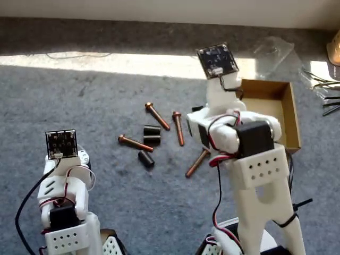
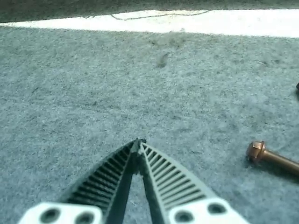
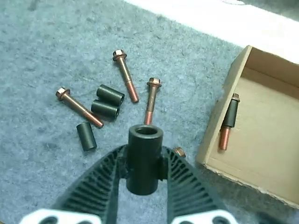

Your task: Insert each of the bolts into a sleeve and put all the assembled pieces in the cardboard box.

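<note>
- Four bolts lie loose on the grey carpet: bolt 1, bolt 2, bolt 3 and bolt 4.
- Bolt 1 and bolt 2 lie farthest from the arms, near each other but apart. Bolt 4 lies just beside the right arm.
- Two sleeves lie side by side, touching, between bolt 1 and bolt 3. A third sleeve lies near them, apart, on the side toward the arms.
- Right gripper: jaws clamped on the held sleeve. This sleeve sits lengthwise between the fingers, its open bore toward the wrist camera. It is raised over the carpet, between the loose parts and the box.
- Left gripper: jaws clenched tip to tip, grasping nothing, over bare carpet. One bolt lies on the carpet apart from the tips.
- Left arm stands well apart from the box, on the other side of the loose parts.
- Box: open-topped, on the carpet beyond the right arm. One assembled piece lies on its floor near the wall facing the loose parts. The bolt head and thread protrude from opposite ends of its sleeve.
- A clear plastic bag lies beyond the box; cables lie beside it.
</note>
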Controlling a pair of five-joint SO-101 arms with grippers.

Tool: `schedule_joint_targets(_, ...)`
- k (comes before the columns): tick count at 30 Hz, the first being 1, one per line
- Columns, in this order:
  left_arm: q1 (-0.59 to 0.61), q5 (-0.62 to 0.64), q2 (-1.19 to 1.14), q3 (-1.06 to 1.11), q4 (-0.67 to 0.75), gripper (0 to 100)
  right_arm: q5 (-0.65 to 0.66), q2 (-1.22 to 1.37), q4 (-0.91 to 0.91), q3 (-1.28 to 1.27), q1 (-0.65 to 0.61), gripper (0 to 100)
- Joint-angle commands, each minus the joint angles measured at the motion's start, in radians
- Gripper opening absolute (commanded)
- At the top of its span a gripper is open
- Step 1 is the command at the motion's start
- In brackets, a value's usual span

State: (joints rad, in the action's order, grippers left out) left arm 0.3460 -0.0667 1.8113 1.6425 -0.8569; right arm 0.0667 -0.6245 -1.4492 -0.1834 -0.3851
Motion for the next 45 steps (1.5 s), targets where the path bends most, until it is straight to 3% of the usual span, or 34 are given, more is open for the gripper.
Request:
schedule_joint_targets(1,-0.019,-0.003,0.012,-0.005,0.017,1,0.012,-0.197,0.127,-0.136,0.010,0.5)
schedule_joint_targets(8,-0.019,-0.003,0.010,-0.005,0.008,1,0.124,-0.521,0.332,-0.492,0.010,0.5)
schedule_joint_targets(17,-0.019,-0.003,0.010,-0.016,-0.014,1,0.123,-0.768,0.541,-0.877,0.038,0.5)
schedule_joint_targets(27,-0.185,-0.091,0.004,-0.099,-0.114,1,0.123,-0.851,0.562,-1.043,0.039,0.5)
schedule_joint_targets(45,-0.302,-0.091,0.001,-0.236,-0.118,1,0.068,-1.214,0.613,-1.319,0.068,0.5)
